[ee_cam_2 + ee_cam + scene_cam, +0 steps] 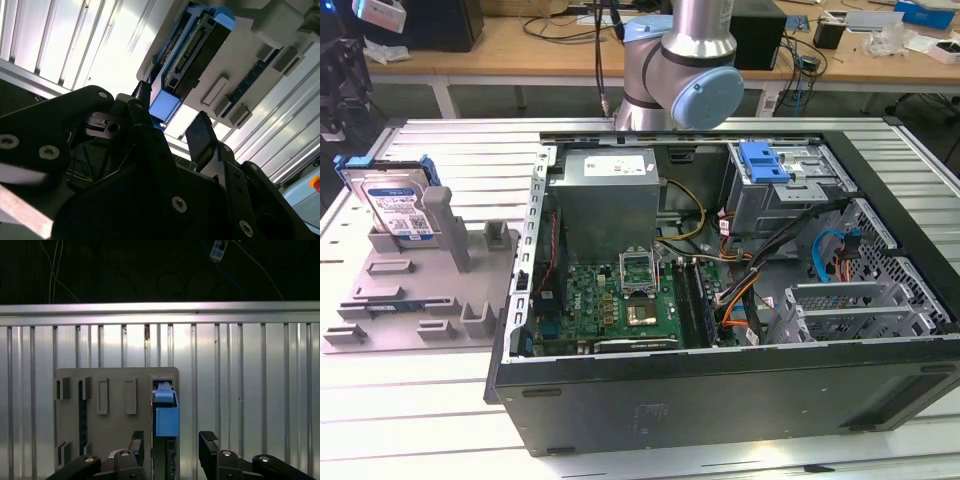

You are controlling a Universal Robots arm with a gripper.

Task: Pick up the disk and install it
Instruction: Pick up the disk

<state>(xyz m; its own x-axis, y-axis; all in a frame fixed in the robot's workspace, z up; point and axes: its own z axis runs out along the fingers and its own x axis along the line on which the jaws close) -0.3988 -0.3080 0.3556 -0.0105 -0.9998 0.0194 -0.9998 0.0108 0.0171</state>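
At the exterior view's left, the disk (392,200) stands on edge in the grey fixture (420,300), tilted back, with its labelled face up and its blue bracket around the rim. The fixture lies flat on the ribbed metal desk (380,400). One of its upright posts stands just beside the disk's lower corner.

Towards the middle, the arm (685,60) stands behind the far wall of the open computer case (720,400), with its hand at the far left, above the disk. At the right, inside the case, sits a metal drive cage with a bright blue latch (765,162).

In the first wrist view the hand (171,436) is released and grasps nothing. Its two fingers (207,440) stand apart, and the disk lies edge-on in line with the gap between them.

The disk looks rigid and dense, so it is likely fairly heavy for its size and will not flex under a grip. Its metal faces are probably smooth and could slip under a light pinch. It is also likely sensitive to knocks. The safest hold appears to be on the upper part that stands free of the fixture. There the pads could bear on the blue bracket or the solid body, near the middle of its length so it hangs level. The connector end is best left untouched.
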